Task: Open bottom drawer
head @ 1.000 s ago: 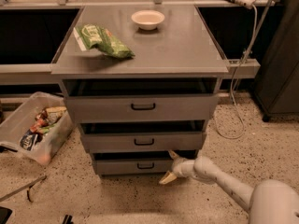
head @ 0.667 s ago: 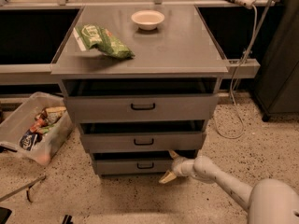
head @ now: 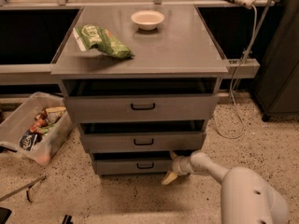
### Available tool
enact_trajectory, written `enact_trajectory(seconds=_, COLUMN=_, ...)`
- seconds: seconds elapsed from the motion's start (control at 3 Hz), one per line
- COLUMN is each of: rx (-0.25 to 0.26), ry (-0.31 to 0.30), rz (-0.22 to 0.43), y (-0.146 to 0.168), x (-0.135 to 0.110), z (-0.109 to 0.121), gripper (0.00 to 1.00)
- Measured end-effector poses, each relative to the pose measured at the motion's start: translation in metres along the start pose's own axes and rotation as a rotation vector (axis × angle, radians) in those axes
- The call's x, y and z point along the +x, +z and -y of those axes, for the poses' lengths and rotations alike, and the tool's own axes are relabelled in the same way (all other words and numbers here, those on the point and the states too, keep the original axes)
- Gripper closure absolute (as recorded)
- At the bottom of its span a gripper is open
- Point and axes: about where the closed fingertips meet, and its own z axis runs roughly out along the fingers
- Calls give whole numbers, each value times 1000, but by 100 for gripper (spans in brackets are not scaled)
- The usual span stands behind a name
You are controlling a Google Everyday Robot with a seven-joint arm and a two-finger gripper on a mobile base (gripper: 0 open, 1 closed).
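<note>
Gripper [head: 167,167] sits low, just right of center in the frame, right at the right-hand end of the bottom drawer [head: 117,166]. Its 2 pale fingers [head: 169,177] are spread apart, 1 pointing up at the drawer's top corner and 1 angled down toward the floor. Can't tell if either actually touches the metal. The white arm [head: 243,192] comes in from the lower right corner.

The bottom drawer is the smallest of the 3 grey fronts, lowest in the stack at center frame, with a little black handle [head: 145,165] in the middle and a dark gap above it. The middle drawer [head: 142,142] and top drawer [head: 140,107] sit above. On the cabinet top [head: 187,45] there's a white bowl [head: 147,19] and a green bag [head: 103,40]. A clear bin [head: 18,120] of snacks leans at the left.
</note>
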Motion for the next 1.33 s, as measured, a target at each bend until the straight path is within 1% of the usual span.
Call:
enact_trajectory(seconds=0.33, rx=-74, ry=41, rz=-20, y=7, x=16, z=-19, gripper=0)
enact_trajectory(seconds=1.0, rx=-74, ry=41, rz=-20, y=5, x=13, z=-18, gripper=0)
enact_trajectory(seconds=1.33, rx=-83, ry=96, rz=-1, y=-1, x=9, z=-28, gripper=0)
